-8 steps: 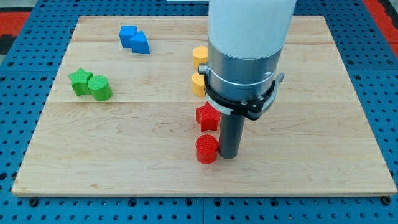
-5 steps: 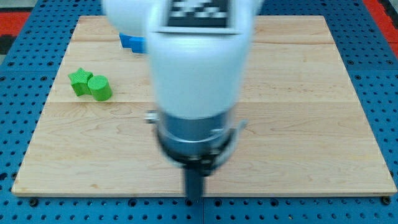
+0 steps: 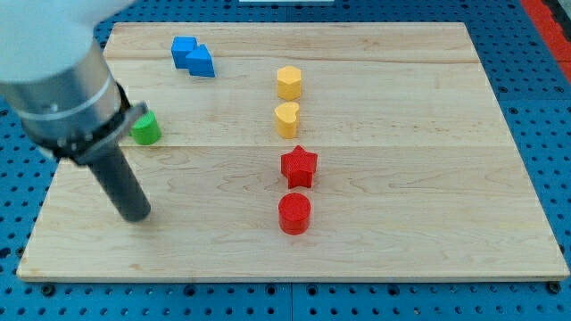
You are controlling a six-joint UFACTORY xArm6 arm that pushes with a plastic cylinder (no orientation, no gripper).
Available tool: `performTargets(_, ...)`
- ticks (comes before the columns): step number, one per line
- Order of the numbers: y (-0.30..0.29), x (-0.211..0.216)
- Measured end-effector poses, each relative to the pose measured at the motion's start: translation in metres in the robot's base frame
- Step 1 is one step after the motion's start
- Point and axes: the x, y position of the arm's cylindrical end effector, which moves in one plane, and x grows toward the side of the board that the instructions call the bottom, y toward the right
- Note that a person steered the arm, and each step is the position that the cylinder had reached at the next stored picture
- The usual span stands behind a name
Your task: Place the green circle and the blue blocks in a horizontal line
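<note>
No pincer fitted; my tip (image 3: 136,215) sits near-left of the green round block (image 3: 145,129), risking a skewed shove past the blue blocks (image 3: 194,56).

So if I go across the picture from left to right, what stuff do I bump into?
My tip → green circle → blue blocks → red circle

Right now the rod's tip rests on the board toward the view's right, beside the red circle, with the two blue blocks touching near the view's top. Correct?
Not quite. In the camera view my tip rests toward the view's left, well apart from the red circle, below the green circle. The two blue blocks do touch near the view's top.
</note>
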Motion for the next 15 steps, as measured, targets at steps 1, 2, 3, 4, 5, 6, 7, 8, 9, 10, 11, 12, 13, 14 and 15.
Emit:
performTargets(1, -0.001, -0.052)
performTargets(2, -0.009, -0.096)
performTargets(3, -0.020, -0.129)
performTargets(4, -0.024, -0.166)
performTargets(5, -0.039, -0.204)
performTargets(6, -0.048, -0.229)
performTargets(7, -0.043, -0.229)
performTargets(8, -0.010, -0.224)
performTargets(9, 0.009, -0.233)
performTargets(10, 0.016, -0.237)
performTargets(11, 0.024, -0.253)
performTargets(12, 0.024, -0.272)
performTargets(13, 0.025, -0.271)
performTargets(14, 0.046, -0.271)
performTargets(15, 0.071, -0.271)
